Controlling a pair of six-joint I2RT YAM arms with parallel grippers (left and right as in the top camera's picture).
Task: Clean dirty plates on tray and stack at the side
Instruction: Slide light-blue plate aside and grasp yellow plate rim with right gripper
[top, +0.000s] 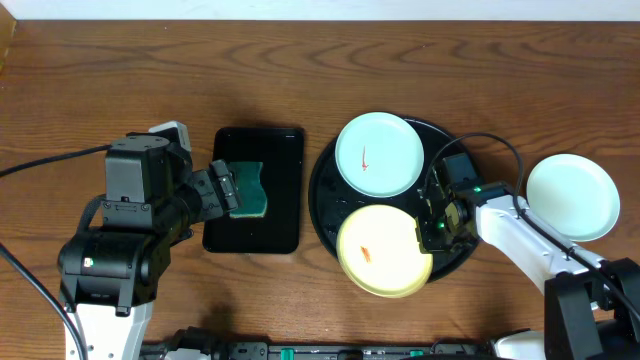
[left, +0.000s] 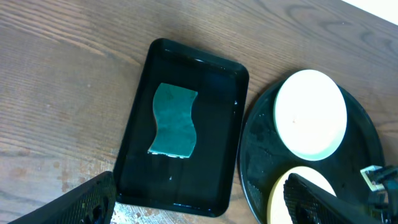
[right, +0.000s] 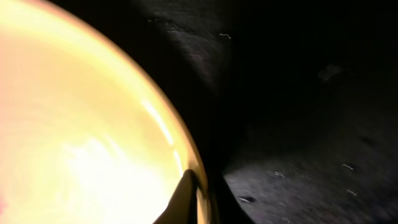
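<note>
The round black tray (top: 322, 195) holds a pale mint plate (top: 378, 153) at the back and a pale yellow plate (top: 380, 250) at the front, each with a red-orange streak. My right gripper (top: 432, 228) is shut on the yellow plate's right rim. The right wrist view shows one finger (right: 189, 199) on that rim (right: 74, 124) above the tray floor (right: 298, 124); the other finger is hidden. A light blue plate (top: 571, 196) lies on the table to the right. My left gripper (left: 202, 202) is open and empty.
A small rectangular black tray (top: 255, 235) left of the round tray holds a green sponge (top: 250, 190). In the left wrist view the sponge (left: 174, 121) lies flat in it (left: 205, 81), beyond my fingers. The table's far edge is at the top.
</note>
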